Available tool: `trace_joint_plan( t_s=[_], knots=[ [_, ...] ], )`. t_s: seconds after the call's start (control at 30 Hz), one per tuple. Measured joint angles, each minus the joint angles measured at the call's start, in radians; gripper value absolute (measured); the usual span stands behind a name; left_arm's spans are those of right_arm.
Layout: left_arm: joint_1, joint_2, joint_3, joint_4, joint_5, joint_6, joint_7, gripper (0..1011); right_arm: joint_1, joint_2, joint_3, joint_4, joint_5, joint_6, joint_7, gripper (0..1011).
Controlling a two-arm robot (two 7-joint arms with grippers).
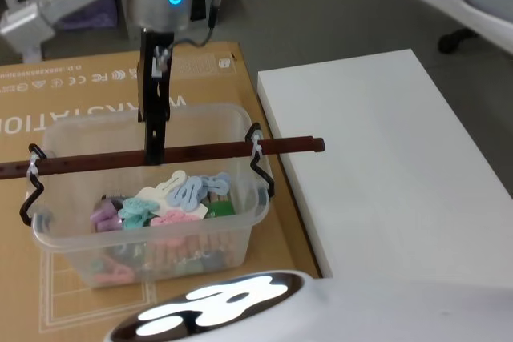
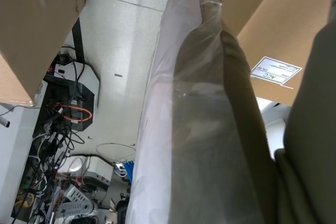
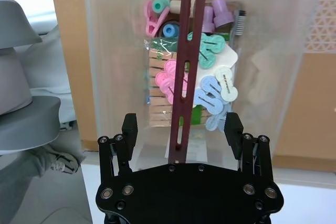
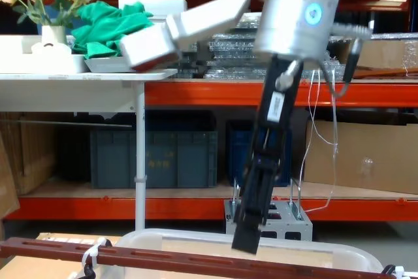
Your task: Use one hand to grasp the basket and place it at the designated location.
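Observation:
The basket [image 1: 240, 111] is a clear frosted bin standing on a flat cardboard box, with a reddish-brown bar handle [image 1: 216, 150] zip-tied across its top. My right gripper [image 1: 152, 148] reaches down onto the middle of that bar. In the right wrist view the gripper [image 3: 181, 127] is open, with the handle [image 3: 189, 35] running between its two fingers [image 3: 129, 127] and the basket [image 3: 105, 51] beneath. From the chest, the black gripper [image 4: 245, 240] ends just above the handle [image 4: 163, 261] and the basket rim [image 4: 313, 246].
Coloured clothes pegs [image 1: 172, 202] lie in the basket. A white table [image 1: 377, 158] stands directly right of the cardboard box [image 1: 80, 90]. Dark blue crates [image 4: 153, 155] sit on a low shelf behind. My white body [image 1: 240, 310] fills the near edge.

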Motion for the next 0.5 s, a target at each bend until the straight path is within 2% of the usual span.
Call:
trace_joint_plan(
  t_s=[0.23,0.33,0.5],
  knots=[
    [0.0,0.0,0.0,0.0,0.0,0.0,0.0,0,0.017,0.02,0.006,-0.029,0.001,0.011,-0.011,1000],
    [0.0,0.0,0.0,0.0,0.0,0.0,0.0,0,0.039,0.047,0.021,-0.064,-0.006,0.023,-0.029,1000],
    [0.0,0.0,0.0,0.0,0.0,0.0,0.0,0,0.051,0.061,0.028,-0.081,-0.011,0.026,-0.038,1000]
  ],
)
